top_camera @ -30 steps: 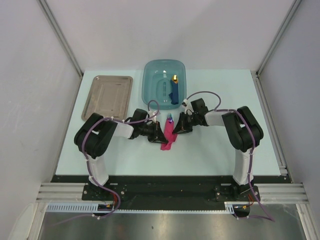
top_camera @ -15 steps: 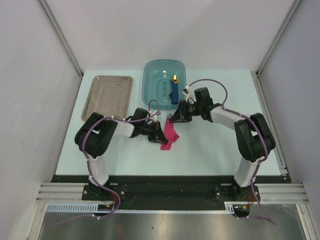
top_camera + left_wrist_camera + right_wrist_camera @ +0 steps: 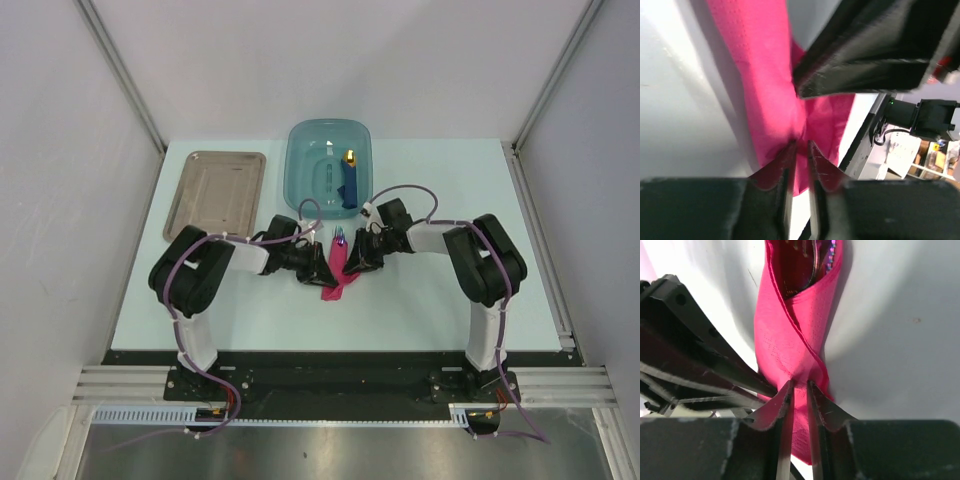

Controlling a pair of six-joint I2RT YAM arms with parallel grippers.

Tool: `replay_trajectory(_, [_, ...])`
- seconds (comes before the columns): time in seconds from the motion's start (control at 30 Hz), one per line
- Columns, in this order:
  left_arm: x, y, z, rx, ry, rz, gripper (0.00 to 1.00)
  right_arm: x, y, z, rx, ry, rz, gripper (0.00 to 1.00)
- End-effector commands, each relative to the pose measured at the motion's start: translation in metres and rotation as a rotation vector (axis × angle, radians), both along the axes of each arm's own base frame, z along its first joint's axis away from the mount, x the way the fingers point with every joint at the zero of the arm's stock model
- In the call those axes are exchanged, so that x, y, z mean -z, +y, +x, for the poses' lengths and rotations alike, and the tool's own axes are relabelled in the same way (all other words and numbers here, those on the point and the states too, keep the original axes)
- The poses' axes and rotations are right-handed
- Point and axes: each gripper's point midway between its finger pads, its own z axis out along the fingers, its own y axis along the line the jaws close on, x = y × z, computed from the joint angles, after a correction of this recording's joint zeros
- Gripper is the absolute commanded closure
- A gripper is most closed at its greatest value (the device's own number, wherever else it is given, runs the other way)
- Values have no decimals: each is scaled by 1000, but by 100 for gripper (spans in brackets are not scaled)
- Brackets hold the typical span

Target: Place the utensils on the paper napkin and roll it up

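The paper napkin (image 3: 337,274) lies mid-table as a narrow magenta roll, twisted at its middle. The utensils (image 3: 340,238) stick out of its far end, only their purplish tips showing; in the right wrist view the utensils (image 3: 812,257) sit inside the open top of the napkin (image 3: 790,335). My left gripper (image 3: 322,268) meets the roll from the left and is shut on the napkin (image 3: 775,85) at the twist. My right gripper (image 3: 352,262) meets it from the right, shut on the same twisted part. The left gripper's fingers (image 3: 700,365) show just beside it.
A teal plastic tub (image 3: 305,165) stands behind the napkin and holds a chunky blue object with a yellow tip (image 3: 349,180). A grey-brown metal tray (image 3: 214,195) lies at the back left. Grey walls enclose the table.
Half a second ago my right gripper was off the napkin, up toward the tub; it has come back down and shut on the roll. The left gripper held its place.
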Motion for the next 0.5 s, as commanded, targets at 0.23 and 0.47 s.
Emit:
replay_trajectory(0.23, [-44,-7,-8,34,-153,-89,58,39,-21,-4,-41,-26,-164,80])
replay_trajectory(0.47, [-34,-18,-24,68,-76,-135,74,42,-22,-2,-42,-34,-176,81])
